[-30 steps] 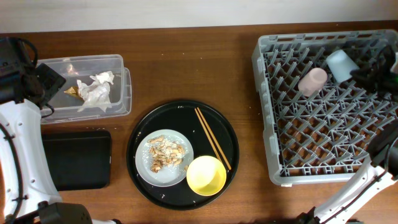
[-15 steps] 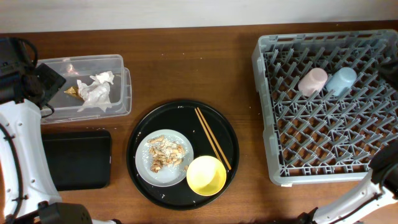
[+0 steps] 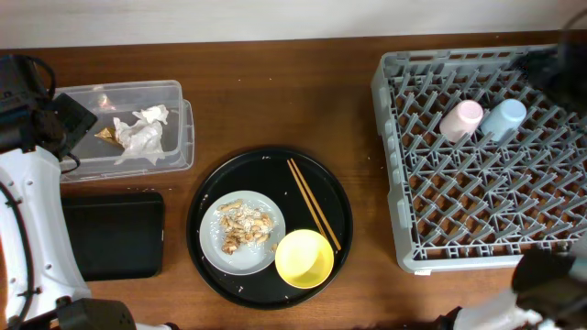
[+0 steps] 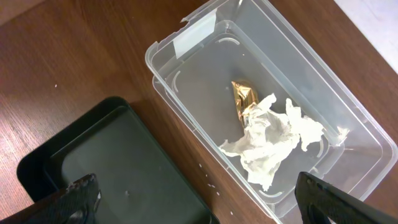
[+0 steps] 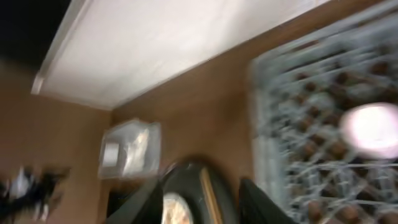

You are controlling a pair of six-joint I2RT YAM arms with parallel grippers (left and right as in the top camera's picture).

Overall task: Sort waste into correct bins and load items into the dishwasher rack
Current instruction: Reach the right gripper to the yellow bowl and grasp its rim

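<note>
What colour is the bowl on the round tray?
The bowl is yellow, clearest in the overhead view.

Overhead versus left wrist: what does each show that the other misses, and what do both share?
Overhead only: the light-grey pegged dishwasher rack holding the small pink cup and small blue cup; the round black tray with grey-white plate, yellow bowl, wooden chopsticks. Left wrist only: the white label on the clear tub. Both: the left hand with its dark fingers; the clear plastic tub holding crumpled white tissue and gold-brown wrapper, beside the shallow black rectangular tray.
</note>
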